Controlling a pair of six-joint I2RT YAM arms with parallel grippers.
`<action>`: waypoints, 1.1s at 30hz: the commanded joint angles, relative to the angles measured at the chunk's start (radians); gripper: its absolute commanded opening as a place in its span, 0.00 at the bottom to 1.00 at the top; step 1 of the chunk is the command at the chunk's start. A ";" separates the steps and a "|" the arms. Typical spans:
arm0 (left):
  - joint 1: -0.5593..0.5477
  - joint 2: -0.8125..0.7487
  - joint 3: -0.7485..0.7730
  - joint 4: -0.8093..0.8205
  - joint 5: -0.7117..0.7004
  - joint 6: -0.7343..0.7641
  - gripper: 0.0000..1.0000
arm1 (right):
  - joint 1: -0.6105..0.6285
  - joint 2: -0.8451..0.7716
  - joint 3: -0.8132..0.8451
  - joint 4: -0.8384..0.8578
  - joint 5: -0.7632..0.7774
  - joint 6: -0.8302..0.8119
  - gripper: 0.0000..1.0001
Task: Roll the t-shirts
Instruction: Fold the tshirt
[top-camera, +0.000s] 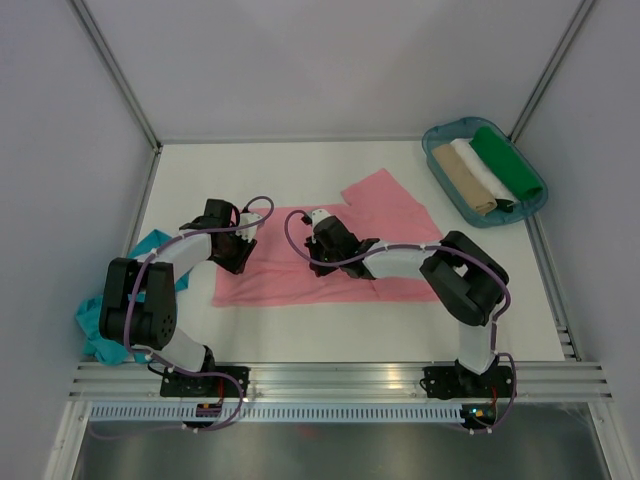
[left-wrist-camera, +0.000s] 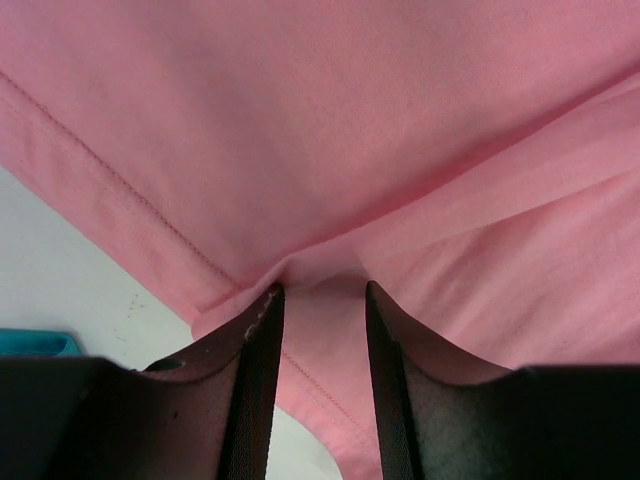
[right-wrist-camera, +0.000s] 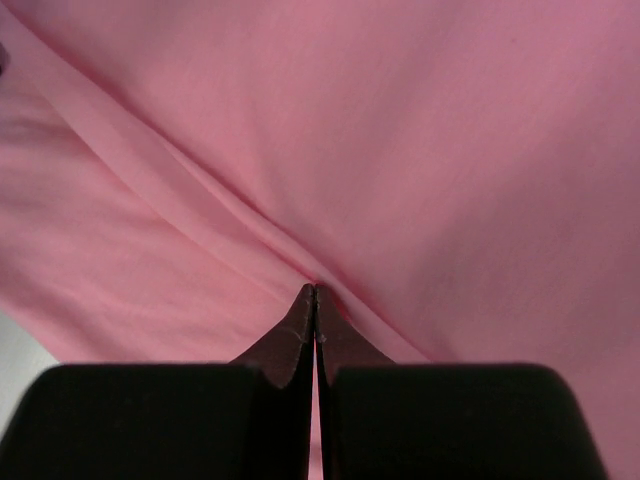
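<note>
1 salmon-pink t-shirt (top-camera: 385, 205) lies spread on worktop (top-camera: 300, 170). Left end effector (left-wrist-camera: 320, 295) released, jaws parted astride a pucker; right end effector (right-wrist-camera: 315, 290) clenched, pinching a crease.

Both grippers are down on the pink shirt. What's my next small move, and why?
Probably close the left gripper on the pucker it straddles: its jaws stand apart, while the right gripper is shut on a fold of the pink t-shirt.
</note>
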 joint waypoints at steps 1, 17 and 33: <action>0.002 -0.016 0.016 0.028 -0.004 -0.022 0.44 | -0.016 0.018 0.055 -0.020 0.049 -0.029 0.00; 0.002 0.004 0.038 0.051 -0.021 -0.027 0.47 | 0.021 -0.182 -0.164 -0.008 -0.061 -0.082 0.00; 0.002 -0.001 0.030 0.051 -0.038 -0.018 0.48 | 0.021 -0.121 -0.118 -0.052 0.163 -0.131 0.00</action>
